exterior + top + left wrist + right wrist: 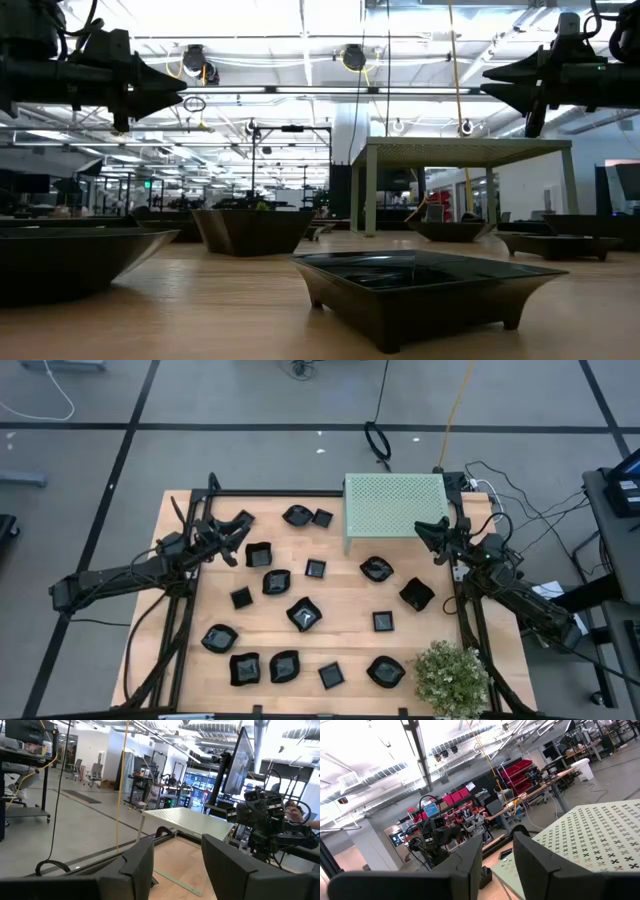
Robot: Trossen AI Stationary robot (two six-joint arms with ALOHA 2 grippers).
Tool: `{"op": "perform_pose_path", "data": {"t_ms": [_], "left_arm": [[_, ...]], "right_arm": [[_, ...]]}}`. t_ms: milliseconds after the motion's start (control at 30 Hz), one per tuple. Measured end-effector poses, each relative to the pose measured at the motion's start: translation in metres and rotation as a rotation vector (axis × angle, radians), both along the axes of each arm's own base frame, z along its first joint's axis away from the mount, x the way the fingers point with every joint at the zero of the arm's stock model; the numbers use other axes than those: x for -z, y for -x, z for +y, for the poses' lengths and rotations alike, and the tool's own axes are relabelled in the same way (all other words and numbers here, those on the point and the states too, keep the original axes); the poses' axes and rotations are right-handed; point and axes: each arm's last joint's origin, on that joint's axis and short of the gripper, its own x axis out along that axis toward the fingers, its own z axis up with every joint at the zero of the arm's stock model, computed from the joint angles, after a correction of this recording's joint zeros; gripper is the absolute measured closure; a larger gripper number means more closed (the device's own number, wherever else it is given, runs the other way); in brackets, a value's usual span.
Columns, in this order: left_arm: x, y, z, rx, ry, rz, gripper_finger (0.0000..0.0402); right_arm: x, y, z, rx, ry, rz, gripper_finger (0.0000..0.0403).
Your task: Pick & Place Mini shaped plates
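Observation:
Many small glossy black mini shaped plates lie scattered on the wooden table, for example a wavy one (304, 613) mid-table and a square one (415, 283) close in the low view. My left gripper (240, 535) hovers open and empty over the table's left side, raised above the plates (150, 90). My right gripper (432, 535) hovers open and empty near the right edge, beside the pale green perforated box (394, 505), also raised (505, 88). Each wrist view looks out across the room past the box top (192, 822) (590, 840).
The green box stands on legs at the table's far side, right of the middle. A small green bush (452, 676) sits at the near right corner. A black frame runs along the table's edges (180, 630). Bare wood shows between the plates.

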Motion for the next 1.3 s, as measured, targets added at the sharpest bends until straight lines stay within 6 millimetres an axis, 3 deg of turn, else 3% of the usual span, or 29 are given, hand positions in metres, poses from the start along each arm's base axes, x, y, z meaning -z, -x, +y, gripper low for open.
{"op": "perform_pose_path", "data": {"t_ms": [1300], "left_arm": [[-0.0001, 0.0000, 0.0000, 0.000, 0.000, 0.000, 0.0231]], "right_arm": [[0.0000, 0.0000, 0.0000, 0.000, 0.000, 0.000, 0.0305]]}}
